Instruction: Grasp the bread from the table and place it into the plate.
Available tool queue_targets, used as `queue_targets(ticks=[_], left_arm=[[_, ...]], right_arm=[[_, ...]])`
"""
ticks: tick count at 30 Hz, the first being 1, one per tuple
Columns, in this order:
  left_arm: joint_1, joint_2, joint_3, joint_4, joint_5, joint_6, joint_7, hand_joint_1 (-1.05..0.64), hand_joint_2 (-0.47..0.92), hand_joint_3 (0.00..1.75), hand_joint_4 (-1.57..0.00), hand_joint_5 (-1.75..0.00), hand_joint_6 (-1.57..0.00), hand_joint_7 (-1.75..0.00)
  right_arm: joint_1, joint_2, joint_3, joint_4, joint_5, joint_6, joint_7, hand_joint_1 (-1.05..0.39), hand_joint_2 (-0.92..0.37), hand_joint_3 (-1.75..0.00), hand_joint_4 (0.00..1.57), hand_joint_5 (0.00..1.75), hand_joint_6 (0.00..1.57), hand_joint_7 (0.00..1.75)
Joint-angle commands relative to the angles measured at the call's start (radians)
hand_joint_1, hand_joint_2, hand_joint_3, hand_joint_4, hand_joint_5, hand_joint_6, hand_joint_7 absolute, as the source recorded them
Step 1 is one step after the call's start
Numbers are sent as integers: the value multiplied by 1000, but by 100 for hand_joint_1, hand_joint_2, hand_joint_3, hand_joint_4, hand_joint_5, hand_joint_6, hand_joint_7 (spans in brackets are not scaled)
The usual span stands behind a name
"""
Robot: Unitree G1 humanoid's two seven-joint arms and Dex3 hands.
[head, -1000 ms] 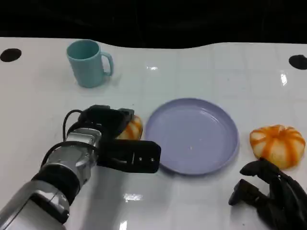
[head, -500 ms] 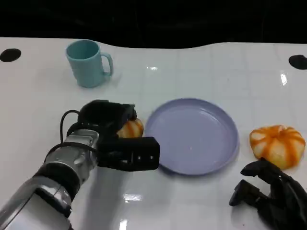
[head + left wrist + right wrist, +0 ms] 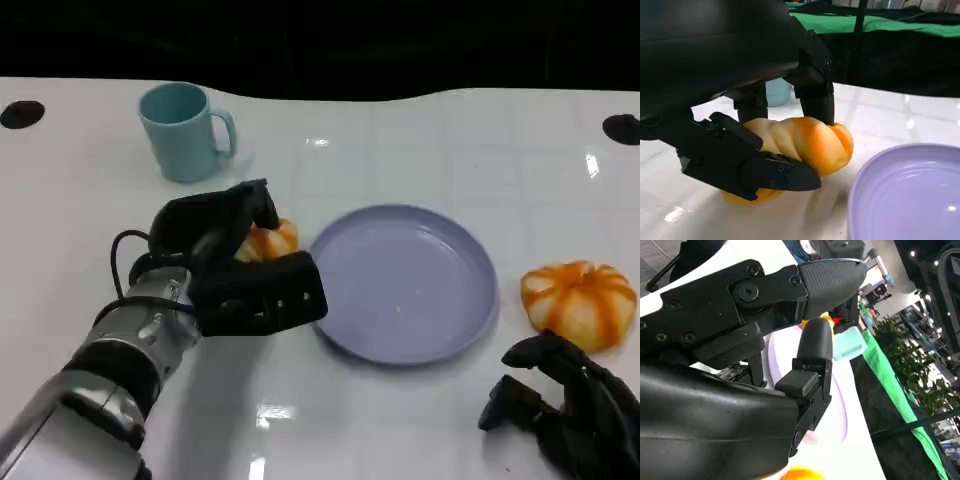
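Nearest to us, our right hand (image 3: 570, 405) hovers low over the glossy white worktop (image 3: 420, 140), its black fingers curled in on nothing. Just beyond it lies a round, ridged orange-and-cream bun (image 3: 578, 303), matte and lobed like a small pumpkin, well apart from the plate's rim.

Our left hand (image 3: 235, 270), black and hard-shelled on a silver forearm, grips the twisted golden-orange bread roll (image 3: 807, 145). The left wrist view shows fingers pressed on the roll's top and a thick thumb under its near side; the crust is smooth, with spiral folds. We cannot tell whether the roll touches the worktop. It sits just beside the left rim of the smooth, shallow, round lavender plate (image 3: 470, 250), not over it.

The plate lies at mid-worktop between the two hands. Farther back on the left stands an upright pale teal ceramic mug (image 3: 185, 132), handle to the right, well apart from the roll.
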Motion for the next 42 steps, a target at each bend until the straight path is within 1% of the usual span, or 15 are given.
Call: queue_targets(ticks=[1,4,5,7,8,14,18,22,24,28,33,37,39,41,42], left_arm=[[0,9,5,-3,-8,-7,17,-20,75,80,-86,-175,-60,-175],[0,9,4,-3,-9,-7,17,-20,74,81,-86,-175,-60,-175],[-21,-3,39,-40,-50,-36,6,-19,72,85,-86,-175,-61,-175],[-47,-16,76,-98,-97,-94,-12,-15,56,109,-87,-175,-63,-175],[-51,-18,83,-113,-106,-108,-18,-14,54,112,-87,-175,-64,-175],[-46,-16,88,-125,-106,-115,-26,-13,51,116,-87,-175,-64,-175],[-63,-69,27,-193,-54,-208,7,-10,43,128,-90,-175,-70,-175],[-75,-71,-2,-190,-49,-301,-73,-9,42,139,-94,-175,-74,-175],[-80,-72,-14,-183,-43,-321,-104,-12,44,140,-94,-175,-76,-175],[-96,-81,-54,-173,-17,-323,-183,-17,49,126,-93,-175,-75,-175],[-99,-92,-74,-157,6,-327,-174,-16,53,118,-93,-175,-75,-175],[-125,-111,-110,-121,40,-279,-201,-18,57,113,-91,-175,-72,-175],[-133,-112,-109,-115,32,-267,-246,-20,64,90,-80,-174,-68,-147],[-137,-111,-104,-115,20,-260,-282,-24,81,47,-67,-170,-75,-87],[-140,-108,-103,-114,14,-256,-314,-25,84,42,-65,-170,-76,-80]], right_arm=[[2,-20,-8,4,6,1,-3,-53,-92,-21,68,149,62,116],[2,-20,-8,4,6,1,-3,-53,-92,-21,68,149,62,117],[-2,-21,-10,10,10,6,2,-53,-92,-21,68,149,61,117],[-6,-21,-13,18,17,10,10,-52,-92,-21,67,147,60,116],[-7,-21,-14,20,19,11,12,-52,-92,-21,67,147,60,115],[-9,-21,-15,23,20,10,15,-52,-92,-21,67,146,59,115],[-12,-23,-14,30,13,1,16,-52,-92,-21,68,146,60,115],[-18,-27,-16,45,16,-5,30,-53,-92,-21,68,145,60,114],[-19,-25,-17,47,19,-5,33,-53,-92,-21,68,145,60,114],[-14,-21,-15,40,10,-16,23,-53,-92,-21,69,145,61,115],[-11,-16,-18,35,18,-6,18,-53,-92,-19,69,146,61,115],[-8,-14,-13,29,11,-13,15,-53,-92,-19,70,147,62,116],[-9,-16,-11,28,10,-10,16,-53,-92,-21,68,150,61,117],[-10,-19,-11,28,11,-3,17,-54,-92,-21,67,151,61,118],[-11,-17,-14,29,18,2,20,-54,-92,-21,67,151,61,118]])
